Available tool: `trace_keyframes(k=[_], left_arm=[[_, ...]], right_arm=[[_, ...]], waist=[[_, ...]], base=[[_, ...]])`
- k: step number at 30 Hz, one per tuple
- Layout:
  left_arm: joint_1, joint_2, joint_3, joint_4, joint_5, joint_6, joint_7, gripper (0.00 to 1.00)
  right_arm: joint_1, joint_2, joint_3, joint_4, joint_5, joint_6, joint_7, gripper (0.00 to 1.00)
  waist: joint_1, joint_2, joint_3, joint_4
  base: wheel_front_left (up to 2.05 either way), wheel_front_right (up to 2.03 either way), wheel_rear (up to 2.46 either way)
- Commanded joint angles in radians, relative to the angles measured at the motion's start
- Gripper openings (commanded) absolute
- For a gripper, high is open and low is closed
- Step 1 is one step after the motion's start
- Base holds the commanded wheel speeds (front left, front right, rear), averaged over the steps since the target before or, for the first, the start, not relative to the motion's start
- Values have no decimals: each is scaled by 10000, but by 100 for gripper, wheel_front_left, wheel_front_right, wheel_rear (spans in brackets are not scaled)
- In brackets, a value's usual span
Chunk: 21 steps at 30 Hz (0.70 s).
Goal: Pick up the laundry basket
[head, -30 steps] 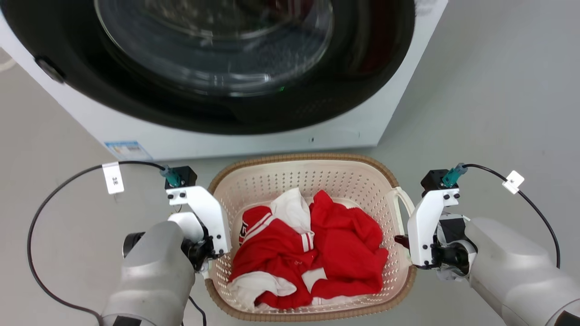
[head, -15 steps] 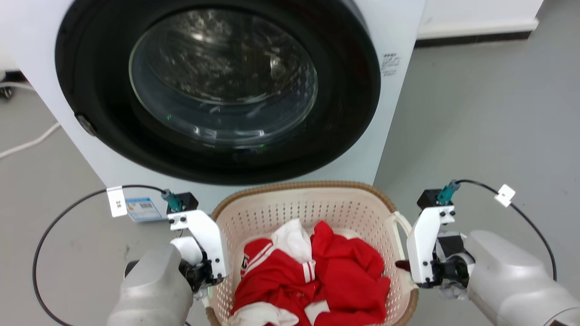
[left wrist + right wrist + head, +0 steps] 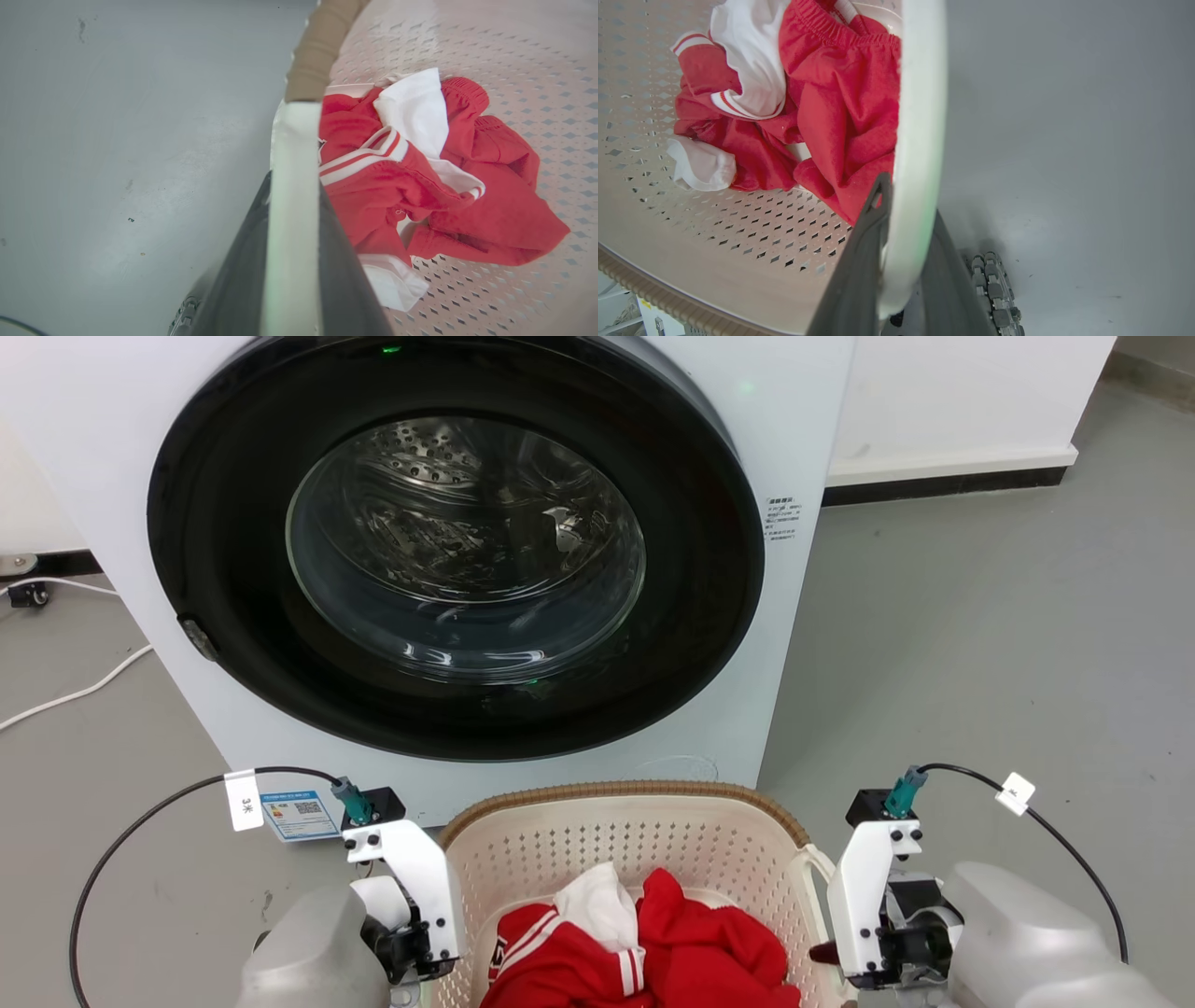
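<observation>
The laundry basket (image 3: 624, 792) is cream, perforated and brown-rimmed, and it sits at the bottom of the head view in front of the washer. Red and white clothes (image 3: 644, 952) lie in it. My left gripper (image 3: 422, 952) is at the basket's left side. In the left wrist view the left gripper (image 3: 292, 196) is shut on the white left handle (image 3: 295, 140). My right gripper (image 3: 833, 952) is at the right side. In the right wrist view the right gripper (image 3: 903, 205) is shut on the white right handle (image 3: 920, 116). The basket's near half is cut off by the head view's bottom edge.
A white front-loading washer (image 3: 803, 420) with a closed dark glass door (image 3: 467, 569) stands directly behind the basket. A white cable (image 3: 65, 695) lies on the grey floor at left. Open floor (image 3: 980, 644) extends to the right, up to a white wall's dark baseboard (image 3: 943, 485).
The head camera has tilted up, so the washer door has come fully into view and the basket and arms sit lower in the picture. Both grippers keep their hold on the handles.
</observation>
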<state>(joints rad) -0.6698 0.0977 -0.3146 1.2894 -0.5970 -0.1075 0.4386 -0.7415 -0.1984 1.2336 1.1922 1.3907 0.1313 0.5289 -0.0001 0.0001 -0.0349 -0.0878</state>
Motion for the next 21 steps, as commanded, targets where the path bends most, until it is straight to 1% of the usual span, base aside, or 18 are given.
trace_keyframes(k=[1,13,21], left_arm=[[193,309,-15,-6,-52,-23,68,0],[389,216,-113,-7,-201,2,367,0],[398,179,-164,-6,-268,-18,380,0]], right_arm=[[218,-163,49,219,16,-10,148,0],[378,-93,85,349,26,-11,341,0],[327,-81,108,346,-17,-11,313,0]], waist=[[1,-1,-68,-1],[1,-1,-115,26],[1,-1,-51,49]], base=[[0,0,0],[0,0,0],[0,0,0]])
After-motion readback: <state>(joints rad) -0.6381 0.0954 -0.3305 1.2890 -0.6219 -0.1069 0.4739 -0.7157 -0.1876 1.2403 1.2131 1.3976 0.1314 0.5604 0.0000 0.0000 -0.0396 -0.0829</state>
